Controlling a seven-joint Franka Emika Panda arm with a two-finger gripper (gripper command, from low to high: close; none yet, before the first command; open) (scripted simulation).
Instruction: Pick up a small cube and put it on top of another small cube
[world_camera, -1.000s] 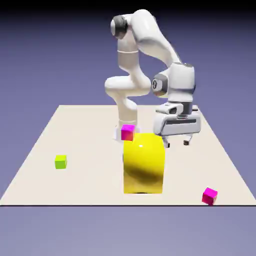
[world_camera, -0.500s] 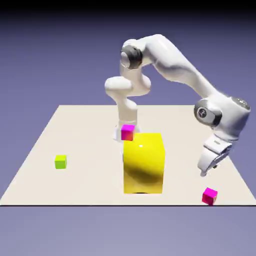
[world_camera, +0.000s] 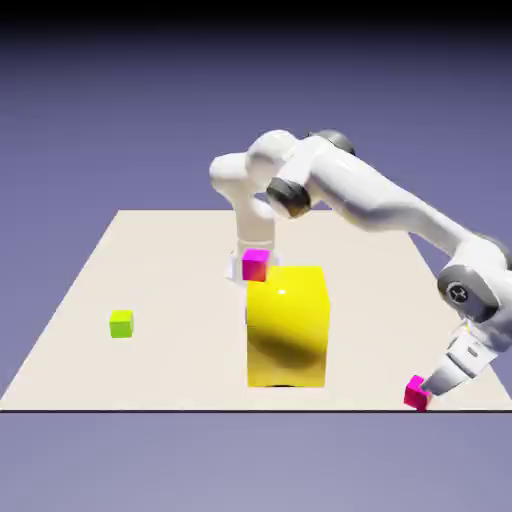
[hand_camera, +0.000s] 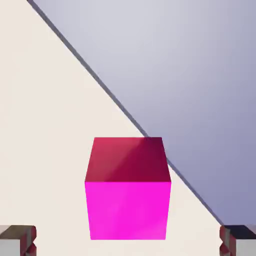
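Green cube: I have the small lime-green cube (world_camera: 121, 324) on the desk (world_camera: 180, 290) at the exterior view's left, well apart from everything else.
Upper pink cube: another small magenta cube (world_camera: 255, 265) shows at the upper left corner of the yellow block; I can't tell exactly what it rests on.
Yellow block: the large yellow block (world_camera: 287, 330) stands upright on the desk, right of centre from where I look.
Arm: my white arm (world_camera: 370, 195) stretches over to the exterior view's right and bends down.
Edge cube: the small magenta-pink cube (world_camera: 416, 393) sits by the desk's near edge, at the exterior view's right; in my hand view it shows large between the fingertips (hand_camera: 18, 240), with a gap on either side.
Gripper: I have the gripper (hand_camera: 128, 241) tilted down at that cube, fingers spread wide, pinching nothing.
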